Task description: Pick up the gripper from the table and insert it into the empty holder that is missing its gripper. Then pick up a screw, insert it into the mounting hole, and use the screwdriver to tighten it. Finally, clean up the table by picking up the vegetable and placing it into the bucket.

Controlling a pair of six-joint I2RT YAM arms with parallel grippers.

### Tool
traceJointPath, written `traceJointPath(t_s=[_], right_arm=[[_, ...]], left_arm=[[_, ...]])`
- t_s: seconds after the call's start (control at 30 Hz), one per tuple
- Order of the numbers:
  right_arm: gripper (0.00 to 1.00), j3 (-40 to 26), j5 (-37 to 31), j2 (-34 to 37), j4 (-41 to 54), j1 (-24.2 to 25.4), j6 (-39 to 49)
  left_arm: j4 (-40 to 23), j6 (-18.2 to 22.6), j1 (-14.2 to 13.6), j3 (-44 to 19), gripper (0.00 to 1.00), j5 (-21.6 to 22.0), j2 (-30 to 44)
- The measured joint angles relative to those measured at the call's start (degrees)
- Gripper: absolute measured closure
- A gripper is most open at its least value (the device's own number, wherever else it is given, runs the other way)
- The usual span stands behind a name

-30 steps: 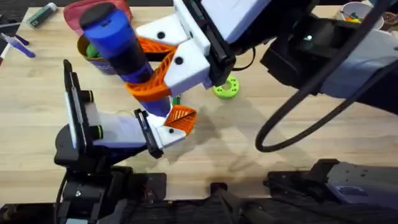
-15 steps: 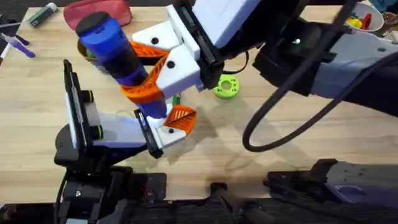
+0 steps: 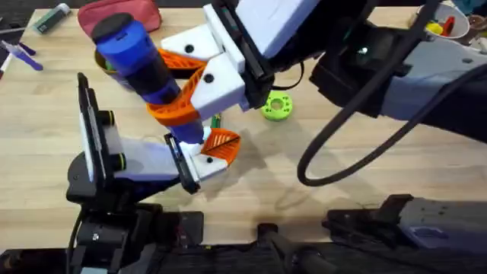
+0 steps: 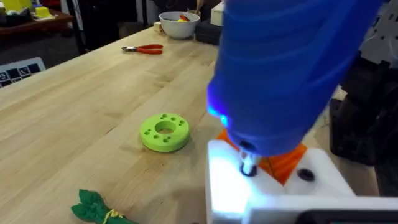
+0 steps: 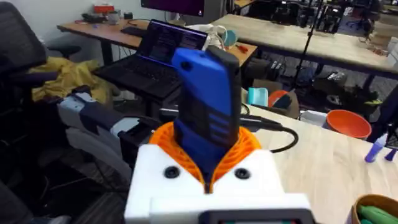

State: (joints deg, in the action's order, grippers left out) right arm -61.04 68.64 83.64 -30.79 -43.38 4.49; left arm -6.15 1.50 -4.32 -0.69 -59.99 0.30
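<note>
screwdriver [image 3: 141,65] tilted, bit down onto holder [image 3: 199,161] | right hand [image 3: 199,90] clamps it | left hand state: cannot tell

Blue screwdriver [image 3: 137,57] tilted, bit on white holder [image 3: 199,164], orange gripper [image 3: 221,144] fitted

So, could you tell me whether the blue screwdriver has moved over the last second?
Yes. In the overhead view the screwdriver has shifted slightly left and toward the table's near edge, now overlapping less of the pink pouch; the green disc stayed put.
</note>
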Motion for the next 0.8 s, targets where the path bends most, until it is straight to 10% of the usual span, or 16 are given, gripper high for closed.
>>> traceJointPath(t_s=[0.8], right_arm=[[0.976,0.00,0.00,-1.92,-0.04,0.05,-1.29]], left_arm=[[0.00,0.00,0.00,0.00,0.980,0.00,0.02]])
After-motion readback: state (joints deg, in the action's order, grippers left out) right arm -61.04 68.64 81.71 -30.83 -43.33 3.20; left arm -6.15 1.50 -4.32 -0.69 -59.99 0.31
